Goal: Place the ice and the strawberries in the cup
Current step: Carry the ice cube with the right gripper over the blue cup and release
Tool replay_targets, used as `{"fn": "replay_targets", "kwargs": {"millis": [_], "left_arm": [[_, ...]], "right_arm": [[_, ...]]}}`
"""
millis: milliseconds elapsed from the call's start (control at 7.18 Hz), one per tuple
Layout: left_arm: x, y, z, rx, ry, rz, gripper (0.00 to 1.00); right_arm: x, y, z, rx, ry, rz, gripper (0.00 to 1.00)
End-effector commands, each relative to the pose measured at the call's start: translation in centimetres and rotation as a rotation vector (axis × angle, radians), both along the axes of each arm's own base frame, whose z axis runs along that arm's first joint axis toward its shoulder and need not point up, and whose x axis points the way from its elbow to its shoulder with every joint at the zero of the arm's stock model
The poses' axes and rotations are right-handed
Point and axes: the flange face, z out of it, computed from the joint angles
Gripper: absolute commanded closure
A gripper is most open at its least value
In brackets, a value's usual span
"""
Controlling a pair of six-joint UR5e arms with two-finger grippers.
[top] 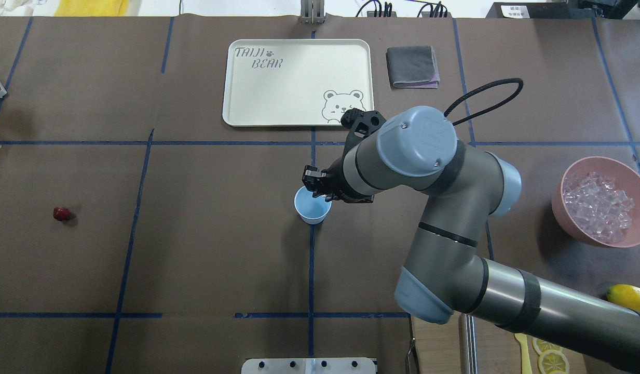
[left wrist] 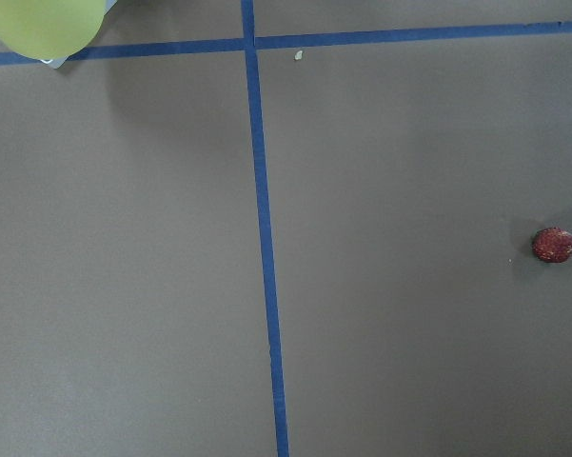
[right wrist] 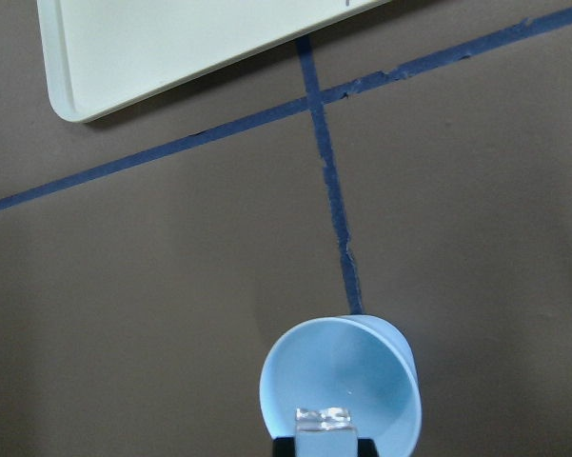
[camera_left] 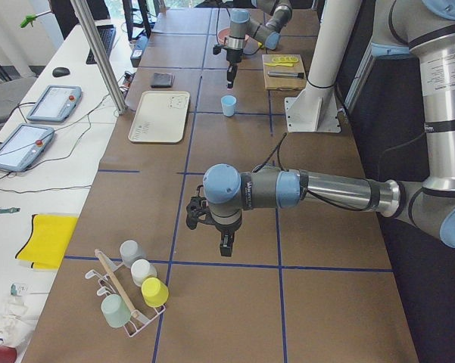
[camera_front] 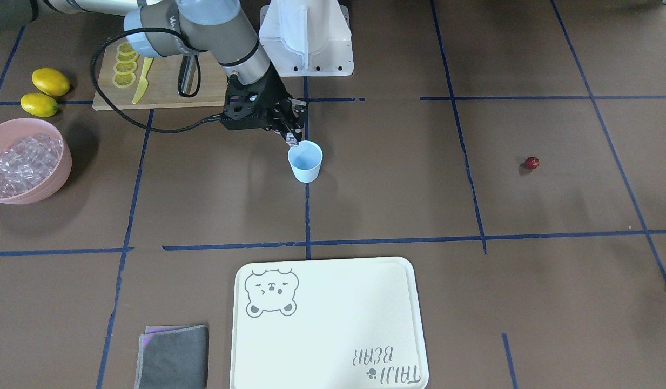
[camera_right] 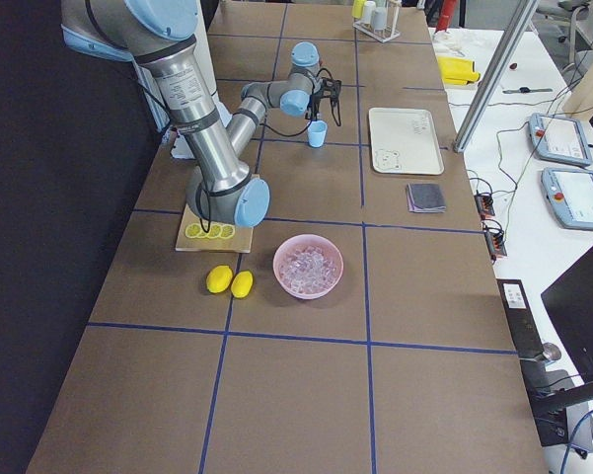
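The pale-blue cup (camera_front: 305, 162) stands upright near the table's middle; it also shows in the overhead view (top: 312, 205) and the right wrist view (right wrist: 343, 381). My right gripper (camera_front: 292, 139) is shut on one clear ice cube (right wrist: 324, 419), held just over the cup's rim. More ice (camera_front: 22, 162) is heaped in a pink bowl (camera_front: 62, 167). The dark-red strawberry (camera_front: 532, 163) lies alone on the table, also in the left wrist view (left wrist: 553, 245). My left gripper (camera_left: 225, 248) hangs above the table far from the cup. I cannot tell if it is open.
A white bear tray (camera_front: 327, 324) and a grey cloth (camera_front: 175, 356) lie beyond the cup. A cutting board (camera_front: 160, 92) with lemon slices and a yellow knife, plus two lemons (camera_front: 51, 81), sit by the bowl. A rack of cups (camera_left: 132, 291) stands at the far end.
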Motion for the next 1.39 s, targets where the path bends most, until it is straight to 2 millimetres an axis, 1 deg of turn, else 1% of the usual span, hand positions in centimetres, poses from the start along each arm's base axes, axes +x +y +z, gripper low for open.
{"fn": "replay_targets", "kwargs": {"millis": [0, 139, 279, 418, 557, 975, 1114, 1254], "left_arm": [[0.0, 0.1, -0.1, 0.003, 0.000, -0.002, 0.00], [0.0, 0.0, -0.2, 0.003, 0.001, -0.004, 0.00], [0.0, 0.0, -0.2, 0.000, 0.001, -0.006, 0.00], [0.0, 0.0, -0.2, 0.000, 0.001, -0.006, 0.00], [0.0, 0.0, -0.2, 0.000, 0.001, -0.006, 0.00], [0.0, 0.1, -0.1, -0.002, -0.001, -0.007, 0.00], [0.0, 0.1, -0.1, -0.002, 0.001, -0.007, 0.00], [0.0, 0.1, 0.0, -0.003, 0.000, -0.006, 0.00]], "right_arm": [[-2.7, -0.7, -0.9, -0.002, 0.017, 0.014, 0.95], [-2.8, -0.7, -0.6, -0.003, 0.021, 0.012, 0.62], [-2.8, -0.7, -0.2, -0.006, 0.025, 0.012, 0.35], [-2.7, -0.7, 0.0, -0.007, 0.028, 0.012, 0.27], [-2.8, -0.7, 0.1, -0.004, 0.031, 0.010, 0.22], [-2.2, -0.7, 1.1, -0.006, 0.043, 0.013, 0.23], [-1.0, -0.1, 2.0, -0.005, 0.041, 0.011, 0.24], [1.0, -0.4, 2.6, -0.007, 0.036, 0.022, 0.25]]}}
